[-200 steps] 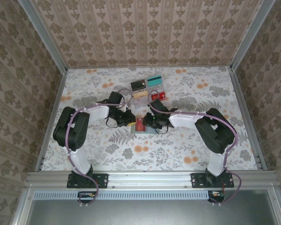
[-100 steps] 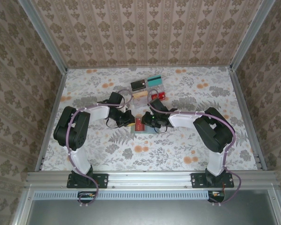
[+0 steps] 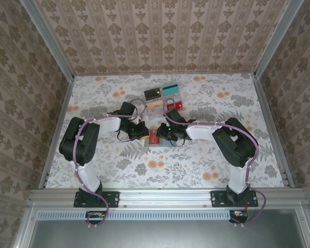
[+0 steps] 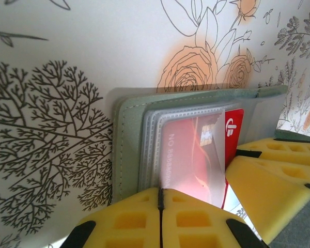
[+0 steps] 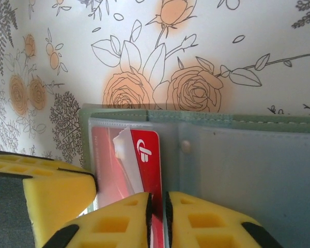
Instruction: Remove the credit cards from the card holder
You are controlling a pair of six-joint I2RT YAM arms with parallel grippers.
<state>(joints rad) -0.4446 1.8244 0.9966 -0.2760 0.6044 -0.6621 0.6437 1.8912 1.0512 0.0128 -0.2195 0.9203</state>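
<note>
**Left fingers (image 4: 124,227) grip the holder (image 4: 128,144), right fingers (image 5: 206,222) the red card (image 5: 144,155)**

On the left gripper (image 4: 160,194) the two yellow pads meet with no gap. They are clamped on the holder's near edge, where the clear sleeves stack up. The right gripper (image 5: 157,199) has its pads almost together, with the red card's edge nipped between them.

The holder lies open and flat on the floral table (image 3: 222,155), near its middle, in front of both arms. From above, the left gripper (image 3: 141,132) and right gripper (image 3: 164,133) face each other across it, close together. Each wrist view catches the other gripper's yellow pads just beside its own.

The holder's outer skin is grey-green. One panel carries the clear sleeves. The other is a pale bluish-grey pocket (image 5: 248,170) with a small stud (image 5: 185,146) near the fold. The red card sits in the sleeve panel, and the strip with its white logo is bare beyond the sleeve's edge.

Towards the far side of the table, well apart from the holder, a dark card (image 3: 153,93) and a teal card (image 3: 170,88) lie side by side. Between them and the holder are a pale yellowish thing (image 3: 155,104) and a red thing (image 3: 174,106), both too small to identify.
</note>
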